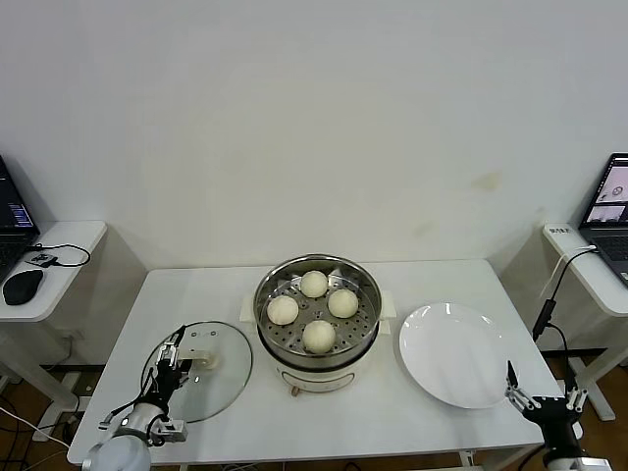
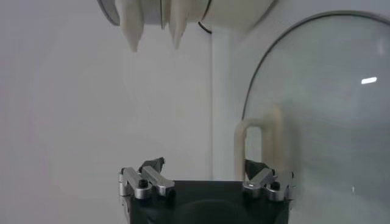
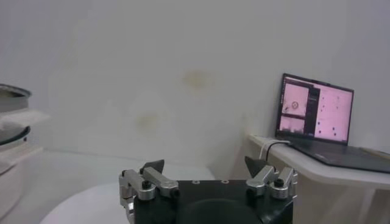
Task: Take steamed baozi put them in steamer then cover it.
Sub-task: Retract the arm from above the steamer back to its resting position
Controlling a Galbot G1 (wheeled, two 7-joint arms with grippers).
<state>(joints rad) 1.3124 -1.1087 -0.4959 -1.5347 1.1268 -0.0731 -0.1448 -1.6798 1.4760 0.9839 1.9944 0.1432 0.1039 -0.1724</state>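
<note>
Four steamed baozi (image 1: 314,284) sit in the steamer (image 1: 368,332); the cover (image 1: 228,385), rigid, slippery, breakable glass, lies beneath the left gripper (image 1: 173,358), jaws apart; grasp its bar handle (image 2: 256,143); right gripper (image 1: 546,404) idle, jaws apart.

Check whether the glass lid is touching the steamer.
Apart. The head view shows bare table between the lid and the steamer.

Cut off by the head view's lower edge: both arms, leaving only the left gripper (image 1: 175,359) and right gripper (image 1: 543,396) showing. Cropped at either side: laptops (image 1: 610,211). In the left wrist view, cover (image 2: 317,115) partly out of picture, steamer (image 2: 183,15) base reduced to perhaps two blurred feet.
</note>
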